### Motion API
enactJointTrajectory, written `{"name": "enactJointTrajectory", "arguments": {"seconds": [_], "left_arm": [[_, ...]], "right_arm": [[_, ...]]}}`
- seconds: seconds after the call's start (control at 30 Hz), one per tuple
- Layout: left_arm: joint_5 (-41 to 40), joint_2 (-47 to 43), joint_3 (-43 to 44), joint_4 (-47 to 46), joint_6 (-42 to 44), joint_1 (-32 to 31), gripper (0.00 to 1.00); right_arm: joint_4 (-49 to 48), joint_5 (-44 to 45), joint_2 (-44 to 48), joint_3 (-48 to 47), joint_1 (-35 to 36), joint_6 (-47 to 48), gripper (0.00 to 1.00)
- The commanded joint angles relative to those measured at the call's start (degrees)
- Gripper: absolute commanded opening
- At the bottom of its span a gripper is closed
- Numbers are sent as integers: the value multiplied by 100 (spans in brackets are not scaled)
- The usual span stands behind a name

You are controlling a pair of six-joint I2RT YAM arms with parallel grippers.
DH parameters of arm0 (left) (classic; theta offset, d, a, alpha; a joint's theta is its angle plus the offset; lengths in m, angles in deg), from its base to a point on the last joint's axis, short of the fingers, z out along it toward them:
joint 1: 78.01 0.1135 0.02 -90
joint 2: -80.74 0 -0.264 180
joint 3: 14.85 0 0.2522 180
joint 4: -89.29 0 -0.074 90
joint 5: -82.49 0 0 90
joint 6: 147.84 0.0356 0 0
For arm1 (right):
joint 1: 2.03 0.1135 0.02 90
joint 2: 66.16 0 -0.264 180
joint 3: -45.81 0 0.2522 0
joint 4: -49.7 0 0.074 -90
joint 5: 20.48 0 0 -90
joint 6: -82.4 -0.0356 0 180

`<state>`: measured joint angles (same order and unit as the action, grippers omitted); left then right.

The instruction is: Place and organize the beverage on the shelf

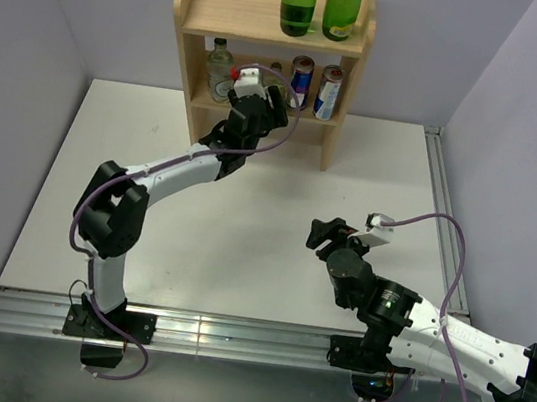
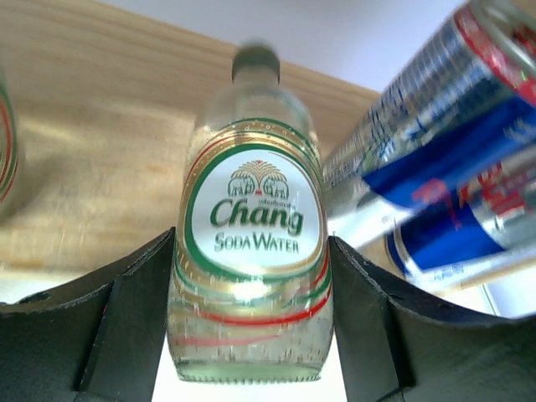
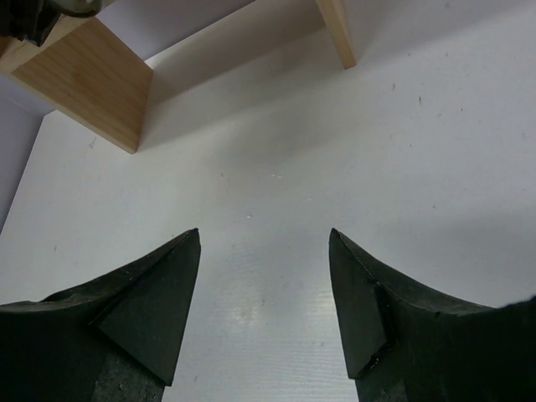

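As we see, light wooden three-tier shelf (image 1: 200, 19), top tier: two green glass bottles (image 1: 298, 3).
Middle tier: blue-silver cans (image 1: 328, 91), clear glass soda bottle (image 2: 251, 251).
Left gripper (image 1: 267, 108): clamped on that bottle.
Right gripper (image 3: 264, 310): jaws apart, before shelf.

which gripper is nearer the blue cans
Left. The left gripper holds a Chang bottle just beside the cans on the shelf; the right gripper is far off over the table.
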<state>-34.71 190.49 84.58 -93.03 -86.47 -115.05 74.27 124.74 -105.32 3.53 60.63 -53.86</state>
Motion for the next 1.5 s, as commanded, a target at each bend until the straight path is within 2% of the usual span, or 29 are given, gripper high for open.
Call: {"name": "enactJointTrajectory", "arguments": {"seconds": [0.0, 0.27, 0.73, 0.97, 1.2, 1.47], "left_arm": [[128, 381, -884, 3014, 58, -225, 0], [-92, -156, -1263, 2988, 14, -225, 0], [-286, -437, -1544, 2838, -126, -251, 0], [-312, -920, -2413, 2434, -442, -444, 0], [-908, -1070, -3213, 1934, -741, -857, 0], [-1656, -1562, -3548, 1504, -856, -1253, 0]], "right_arm": [[-79, 147, -22, 12, 28, -111, 70], [-132, 112, -145, -67, 72, -94, 70], [62, 305, 84, -84, 80, -67, 70], [-140, 208, -74, -32, 80, -15, 70], [-167, 129, -215, -14, 98, -120, 69], [-79, 173, -189, -5, 116, -182, 68]]}}
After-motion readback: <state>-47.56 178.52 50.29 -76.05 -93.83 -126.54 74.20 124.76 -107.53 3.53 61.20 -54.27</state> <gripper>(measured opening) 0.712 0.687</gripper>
